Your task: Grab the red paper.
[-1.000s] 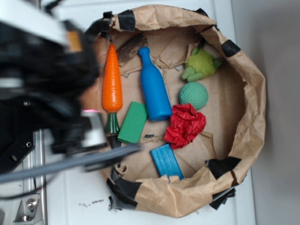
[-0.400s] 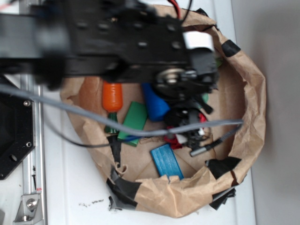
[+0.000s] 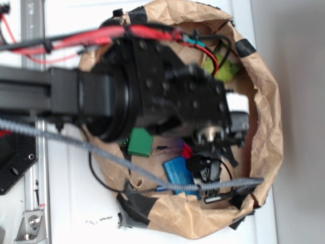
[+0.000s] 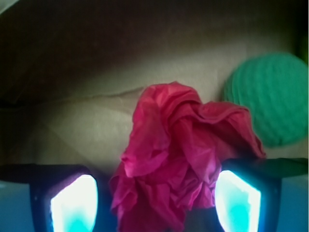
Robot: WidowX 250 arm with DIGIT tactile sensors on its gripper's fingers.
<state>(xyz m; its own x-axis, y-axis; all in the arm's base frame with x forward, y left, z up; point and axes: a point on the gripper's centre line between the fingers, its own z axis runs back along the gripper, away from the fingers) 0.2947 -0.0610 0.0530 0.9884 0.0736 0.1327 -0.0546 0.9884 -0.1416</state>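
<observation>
Arm has swung from the left edge of the desk, where it sat a second ago, across the paper-lined basket (image 3: 269, 127), and now hangs low over its right half, hiding most of what lay in plain sight: the carrot toy, the blue bottle and the green ball are covered in the exterior view, with only the green block (image 3: 140, 142), the blue block (image 3: 177, 173) and a bit of the yellow-green plush (image 3: 223, 68) showing round the arm. Red paper (image 4: 178, 159) has not shifted; only a sliver of it shows under the wrist in the exterior view, but the wrist view puts it directly ahead, crumpled, resting on the brown paper floor toward the right side of the basket, with the green ball (image 4: 270, 96) just beside it at upper right. Tool (image 4: 157, 203) is spread wide, one finger showing on each side of the wad at the bottom of the wrist view, the paper's lower folds lying between them; no squeeze on the paper is visible. Judgement: approach is essentially finished and alignment looks good, so what remains is the close and lift. Wad is soft and will crush, so a firm close seems safe; the ball sits close enough that the right finger could nudge it.
</observation>
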